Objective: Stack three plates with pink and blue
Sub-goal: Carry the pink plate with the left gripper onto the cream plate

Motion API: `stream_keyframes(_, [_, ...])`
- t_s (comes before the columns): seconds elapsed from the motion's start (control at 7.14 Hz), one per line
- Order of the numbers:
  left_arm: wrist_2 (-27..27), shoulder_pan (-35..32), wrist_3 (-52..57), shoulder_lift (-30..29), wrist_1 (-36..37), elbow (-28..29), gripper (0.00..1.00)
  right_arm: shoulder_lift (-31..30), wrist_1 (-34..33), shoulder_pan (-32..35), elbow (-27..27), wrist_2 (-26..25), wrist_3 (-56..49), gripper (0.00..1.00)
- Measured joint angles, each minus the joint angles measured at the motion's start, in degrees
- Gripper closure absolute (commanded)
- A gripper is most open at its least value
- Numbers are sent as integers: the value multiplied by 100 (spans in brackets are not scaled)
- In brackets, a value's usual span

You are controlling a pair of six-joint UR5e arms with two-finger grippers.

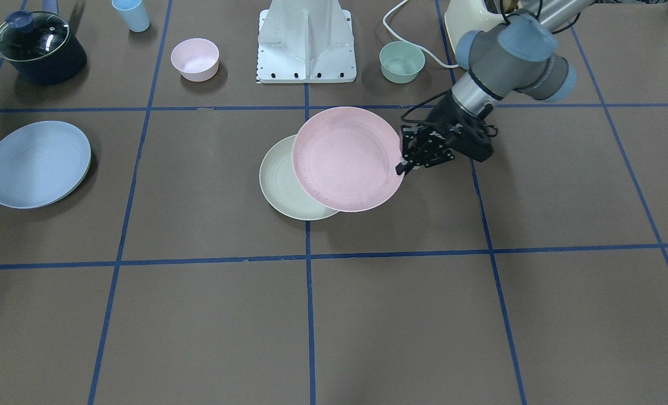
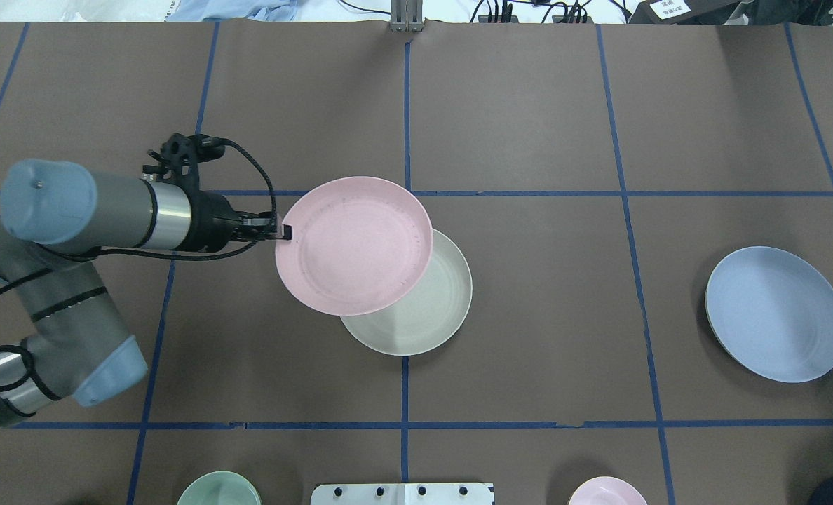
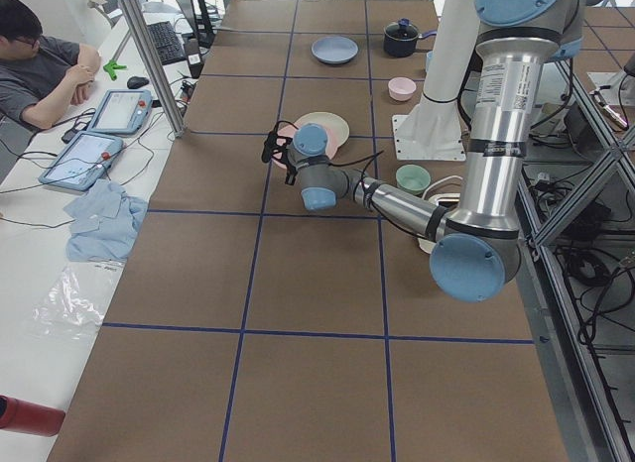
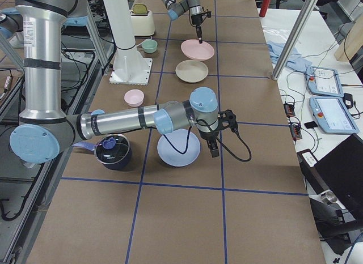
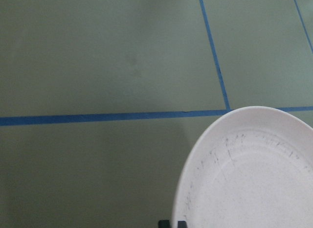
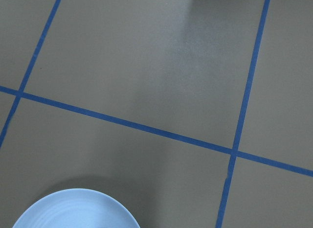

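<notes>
I see my left gripper (image 2: 285,232) pinching the round, matte, speckled pink plate (image 2: 354,245) by its rim, overlapping the cream plate (image 2: 427,315); right gripper's (image 4: 214,150) fingers unreadable above the smooth blue plate (image 2: 775,313).

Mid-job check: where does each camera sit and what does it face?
Front-facing: across the table, sees left gripper on pink plate.
Overhead: behind robot, left arm.
Exterior left: table end, left arm near.
Exterior right: opposite end, right gripper by blue plate.
Wrist cameras: plate rims, tabletop.
All fixed views share the cream plate.
</notes>
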Motion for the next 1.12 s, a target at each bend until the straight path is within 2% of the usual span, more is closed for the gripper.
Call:
stream_keyframes(0.28, [443, 341, -208, -482, 173, 430, 100, 0, 0, 0, 3, 0, 2, 0])
stream_keyframes(1.12, [1039, 805, -186, -496, 202, 542, 100, 7, 0, 0, 1, -8, 11, 0])
